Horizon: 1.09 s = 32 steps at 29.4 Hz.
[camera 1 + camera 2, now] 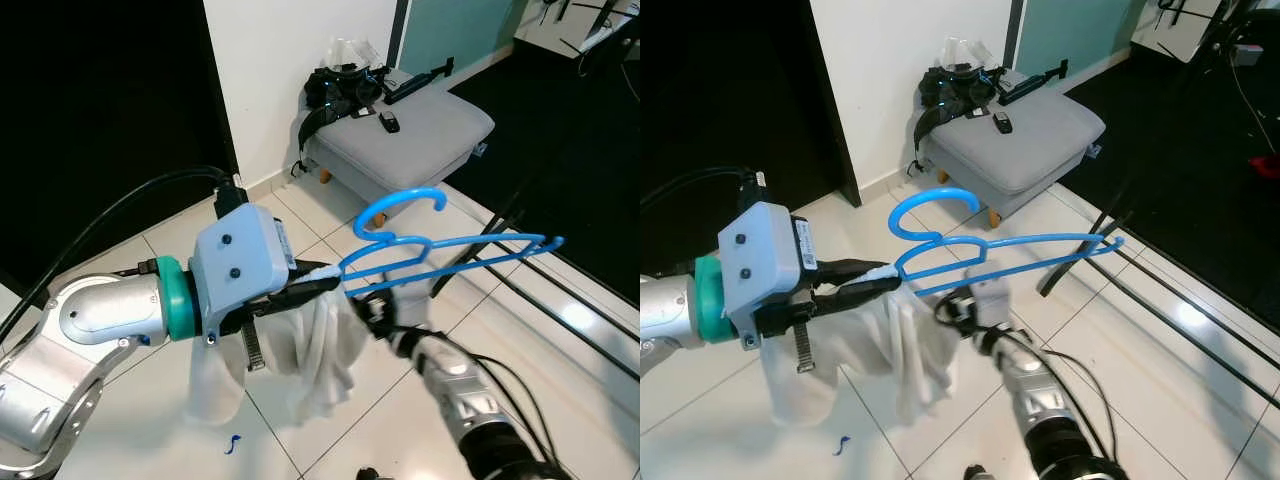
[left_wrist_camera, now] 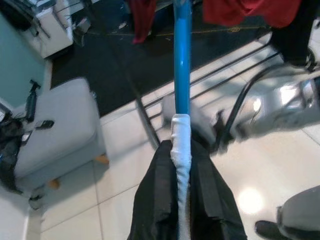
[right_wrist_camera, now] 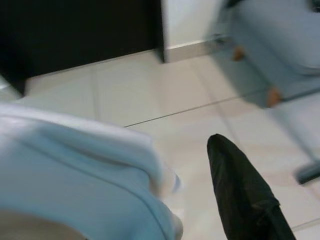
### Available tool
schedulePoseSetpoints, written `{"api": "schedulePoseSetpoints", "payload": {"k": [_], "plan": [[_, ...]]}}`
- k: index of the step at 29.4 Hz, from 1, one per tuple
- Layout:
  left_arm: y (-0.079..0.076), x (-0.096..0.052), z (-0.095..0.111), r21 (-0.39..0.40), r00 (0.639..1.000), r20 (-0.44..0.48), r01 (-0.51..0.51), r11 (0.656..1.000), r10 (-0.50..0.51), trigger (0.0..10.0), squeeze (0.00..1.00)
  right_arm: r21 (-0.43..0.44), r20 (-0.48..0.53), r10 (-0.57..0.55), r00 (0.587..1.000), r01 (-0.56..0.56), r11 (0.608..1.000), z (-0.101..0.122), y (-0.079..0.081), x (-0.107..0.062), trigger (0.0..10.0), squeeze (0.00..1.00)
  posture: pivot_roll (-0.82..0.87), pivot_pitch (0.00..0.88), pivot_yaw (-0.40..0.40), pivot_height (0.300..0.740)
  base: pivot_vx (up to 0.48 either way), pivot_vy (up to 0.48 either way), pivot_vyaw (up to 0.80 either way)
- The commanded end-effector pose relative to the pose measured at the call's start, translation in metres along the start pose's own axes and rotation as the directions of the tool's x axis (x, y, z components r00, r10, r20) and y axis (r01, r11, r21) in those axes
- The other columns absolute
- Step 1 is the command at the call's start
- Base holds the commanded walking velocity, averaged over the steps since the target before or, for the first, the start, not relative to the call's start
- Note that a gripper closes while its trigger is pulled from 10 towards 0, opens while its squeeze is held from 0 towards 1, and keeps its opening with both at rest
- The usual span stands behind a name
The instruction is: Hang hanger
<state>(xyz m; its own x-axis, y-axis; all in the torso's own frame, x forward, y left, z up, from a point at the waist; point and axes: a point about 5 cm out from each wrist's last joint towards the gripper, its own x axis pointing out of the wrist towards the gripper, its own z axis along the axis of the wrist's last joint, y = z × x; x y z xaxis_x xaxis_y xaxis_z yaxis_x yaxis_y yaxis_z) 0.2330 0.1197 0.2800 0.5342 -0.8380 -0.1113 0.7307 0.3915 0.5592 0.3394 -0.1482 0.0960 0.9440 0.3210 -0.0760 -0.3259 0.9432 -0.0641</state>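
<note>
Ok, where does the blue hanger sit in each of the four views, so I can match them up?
Left eye view: blue hanger mid-frame, hook up, one end in the left gripper.
Right eye view: mid-frame, slightly right of centre.
Left wrist view: a blue bar running from the gripper's fingers to the picture's edge.
Right wrist view: I can't make out the hanger; white cloth and one black finger.
Shared landmark: the grey footstool.

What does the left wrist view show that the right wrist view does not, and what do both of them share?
Left wrist view: the left gripper shut on the blue plastic hanger with white fabric at its fingers, plus red clothes hanging beyond.

Right wrist view: a black finger beside the white cloth garment, and a dark doorway.

Both: the pale tiled floor and the grey cushioned stool.
</note>
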Motion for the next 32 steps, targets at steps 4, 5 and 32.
{"api": "schedulePoseSetpoints", "payload": {"k": [4,5,32], "plan": [[0.008,-0.001,-0.013,0.039,0.992,-0.098,-0.075,0.996,0.079,10.0,0.0,0.04,0.014,-0.143,0.99,0.142,0.989,-0.006,-0.038,-0.02,10.0,0.0,-0.02,0.133,0.099,0.74,0.0,0.0,0.0],[0.01,-0.001,-0.016,0.042,0.989,-0.115,-0.091,0.995,0.095,10.0,0.0,0.037,0.019,-0.162,0.987,0.161,0.986,-0.006,-0.046,-0.025,10.0,0.0,-0.02,0.134,0.1,0.74,0.0,0.0,0.0],[0.0,-0.007,-0.028,-0.014,0.985,-0.17,0.03,0.999,-0.032,10.0,0.0,0.124,0.13,-0.174,0.976,0.158,0.98,0.022,-0.064,-0.023,10.0,0.0,-0.03,0.124,0.098,0.74,0.0,0.0,0.0]]}}
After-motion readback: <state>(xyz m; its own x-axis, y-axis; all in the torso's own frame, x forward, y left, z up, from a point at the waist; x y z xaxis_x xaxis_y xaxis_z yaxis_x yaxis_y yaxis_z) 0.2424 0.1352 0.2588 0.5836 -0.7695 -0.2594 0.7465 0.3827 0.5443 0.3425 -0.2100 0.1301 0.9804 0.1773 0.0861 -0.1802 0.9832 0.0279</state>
